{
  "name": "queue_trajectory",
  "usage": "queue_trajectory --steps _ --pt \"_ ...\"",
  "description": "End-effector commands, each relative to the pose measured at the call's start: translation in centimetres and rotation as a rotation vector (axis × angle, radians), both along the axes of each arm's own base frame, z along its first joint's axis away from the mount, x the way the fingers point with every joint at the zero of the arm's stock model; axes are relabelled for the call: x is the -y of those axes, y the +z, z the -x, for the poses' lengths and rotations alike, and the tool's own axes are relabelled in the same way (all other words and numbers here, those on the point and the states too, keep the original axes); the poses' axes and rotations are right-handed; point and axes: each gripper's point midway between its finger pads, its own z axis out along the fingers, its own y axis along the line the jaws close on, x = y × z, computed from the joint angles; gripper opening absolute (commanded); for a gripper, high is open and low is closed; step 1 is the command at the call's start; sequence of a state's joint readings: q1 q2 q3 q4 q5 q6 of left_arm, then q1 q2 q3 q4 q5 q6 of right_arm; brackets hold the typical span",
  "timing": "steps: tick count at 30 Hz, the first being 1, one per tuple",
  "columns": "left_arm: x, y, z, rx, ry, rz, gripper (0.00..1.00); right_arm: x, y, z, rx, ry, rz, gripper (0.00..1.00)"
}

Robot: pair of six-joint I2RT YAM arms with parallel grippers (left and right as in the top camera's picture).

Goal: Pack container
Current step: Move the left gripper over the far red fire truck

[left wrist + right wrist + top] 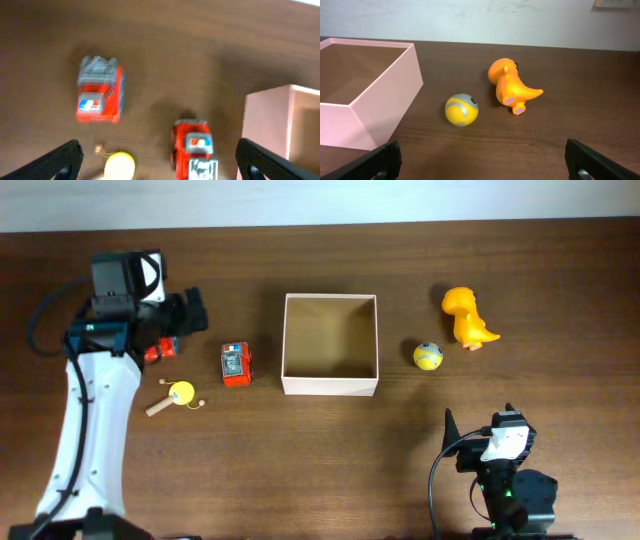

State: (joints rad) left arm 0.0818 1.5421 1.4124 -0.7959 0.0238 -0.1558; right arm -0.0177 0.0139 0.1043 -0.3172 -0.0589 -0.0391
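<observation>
The container (330, 383) is a square shallow box with pale pink walls and a tan inside, standing mid-table with nothing in it; it also shows as container (280, 120) and container (380, 95). Left of it lie a red fire truck (236, 364), a second red truck (160, 351) half under my left arm, and a yellow rattle (180, 392). My left gripper (188, 311) hovers open above them; in its wrist view the gripper (162, 165) spans the near truck (194, 150) and rattle (119, 165). My right gripper (487, 167) is open and holds nothing.
A yellow ball (428, 356) and an orange dinosaur (468, 318) lie right of the box, ahead of the right gripper (483, 428). In the right wrist view the ball (461, 110) is nearer than the dinosaur (512, 87). The table's far edge meets a white wall.
</observation>
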Motion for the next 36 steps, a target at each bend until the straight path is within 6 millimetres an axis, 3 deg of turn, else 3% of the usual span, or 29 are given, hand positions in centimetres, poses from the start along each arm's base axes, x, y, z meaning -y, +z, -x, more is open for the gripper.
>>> queue_trajectory --steps 1,5,7,9,17,23,30,36 --pt "-3.3 3.9 -0.5 0.063 0.246 0.070 1.00 -0.3 -0.1 0.0 0.003 0.018 0.003 0.99" --pt "-5.0 6.4 -0.9 0.099 0.303 0.069 1.00 -0.3 -0.1 0.0 0.003 0.018 0.003 0.99" --pt "-5.8 6.6 -0.9 0.086 0.332 0.063 0.99 -0.3 -0.1 0.0 0.003 0.018 0.003 0.99" --pt "-6.8 5.7 -0.6 0.041 0.369 0.054 1.00 -0.3 -0.1 0.0 0.003 0.018 0.003 0.99" --pt "-8.7 -1.2 1.2 -0.255 0.415 0.140 0.99 -0.3 -0.1 0.0 0.003 0.018 0.003 0.99" --pt "-8.9 -1.5 1.5 -0.287 0.354 0.118 0.99 -0.3 -0.1 0.0 0.003 0.018 0.003 0.99" --pt "-8.6 -2.6 3.6 -0.393 0.315 0.061 0.99 -0.3 -0.1 0.0 0.003 0.018 0.003 0.99" --pt "-8.6 -4.7 1.2 -0.413 -0.024 -0.157 0.99 -0.3 -0.1 0.0 0.003 0.018 0.003 0.99"
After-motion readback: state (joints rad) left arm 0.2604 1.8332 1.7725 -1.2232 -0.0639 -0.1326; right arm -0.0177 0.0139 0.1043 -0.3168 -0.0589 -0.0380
